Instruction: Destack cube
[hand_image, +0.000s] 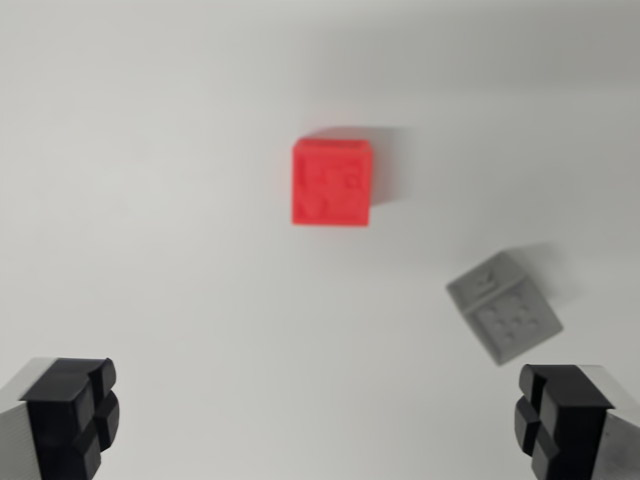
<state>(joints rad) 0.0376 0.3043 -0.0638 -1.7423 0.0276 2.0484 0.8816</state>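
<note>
A red cube lies on the white surface near the middle of the wrist view, a little above centre. A grey cube rests apart from it, lower and toward the wrist view's right, turned at an angle. The two cubes do not touch and neither sits on the other. My gripper is open, with its black fingertips at the bottom corners and nothing between them. The grey cube lies just above the right fingertip. The picture is slightly blurred.
The white surface fills the whole view. A darker band of shadow runs along the top edge.
</note>
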